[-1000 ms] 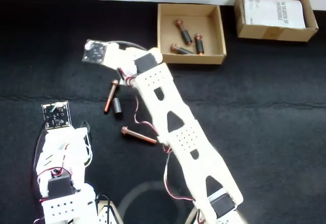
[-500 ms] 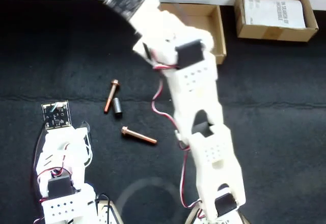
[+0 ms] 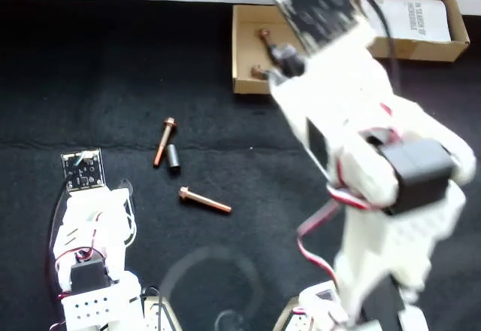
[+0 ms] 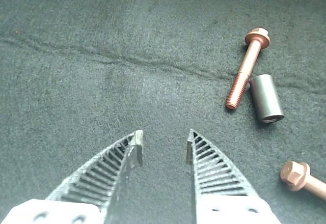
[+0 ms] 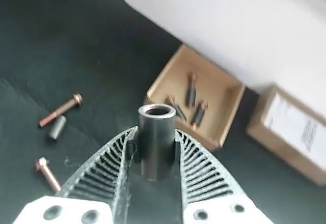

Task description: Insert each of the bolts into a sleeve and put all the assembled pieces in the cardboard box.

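My right gripper (image 5: 156,138) is shut on a dark grey sleeve (image 5: 157,116), held upright high above the table. Below and beyond it the open cardboard box (image 5: 164,80) holds three assembled pieces (image 5: 191,92). On the black cloth lie a copper bolt (image 3: 164,141), a loose sleeve (image 3: 173,156) beside it and a second bolt (image 3: 205,200). My left gripper (image 4: 164,145) stands open over bare cloth, short of that bolt (image 4: 247,66) and sleeve (image 4: 267,98). In the high view the raised right arm (image 3: 361,120) covers part of the cardboard box (image 3: 240,45).
A second cardboard box (image 3: 409,19) with a printed sheet inside stands at the back right, next to the first. The left arm (image 3: 90,226) sits at the front left. A white wall runs along the far table edge.
The right arm has risen from beside the loose bolt and sleeve and swung up and to the right, now high near the cardboard box. The left arm has kept still.
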